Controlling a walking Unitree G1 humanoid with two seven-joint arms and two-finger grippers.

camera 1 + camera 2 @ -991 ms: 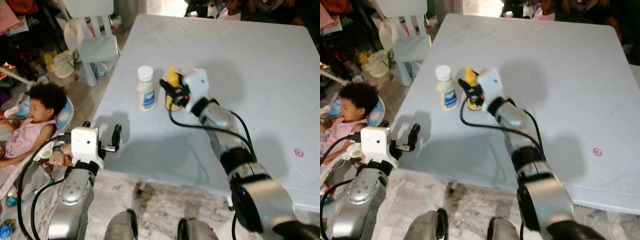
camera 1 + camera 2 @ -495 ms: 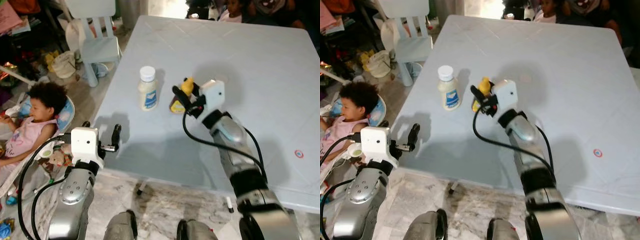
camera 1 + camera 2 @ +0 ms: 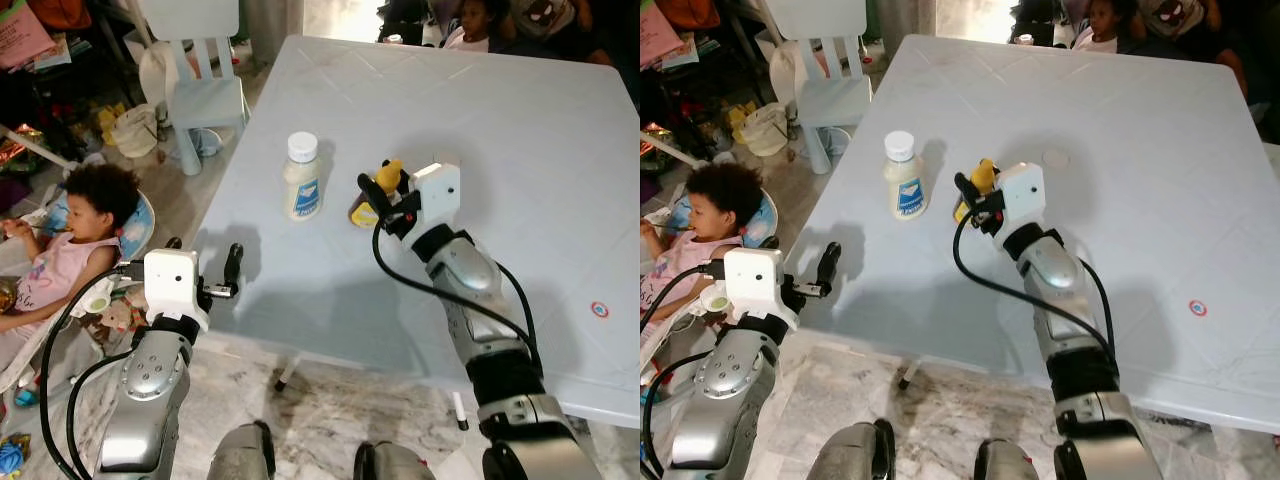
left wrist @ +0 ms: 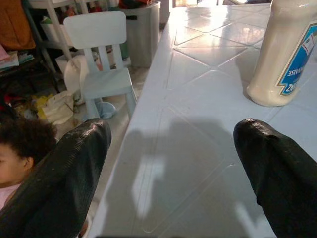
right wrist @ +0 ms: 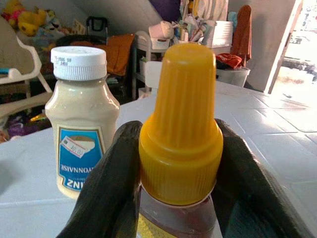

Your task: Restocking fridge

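Lifted rightward, yellow-capped bottle (image 5: 181, 134) sits between right gripper (image 3: 973, 195) fingers.

Two silver, jointed arms — each capped by a white boxy wrist camera (looped with black cable) and two long black fingers (image 5: 114, 183).

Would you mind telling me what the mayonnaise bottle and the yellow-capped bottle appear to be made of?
Mayonnaise bottle: probably translucent glossy plastic, cream contents showing through, ribbed white plastic cap. Yellow-capped bottle: matte ridged plastic cap, clear body below, likely plastic, held in the right gripper.

Upright mayonnaise jar (image 3: 301, 177); gripped, perhaps lifted, yellow-capped bottle (image 5: 181, 144)
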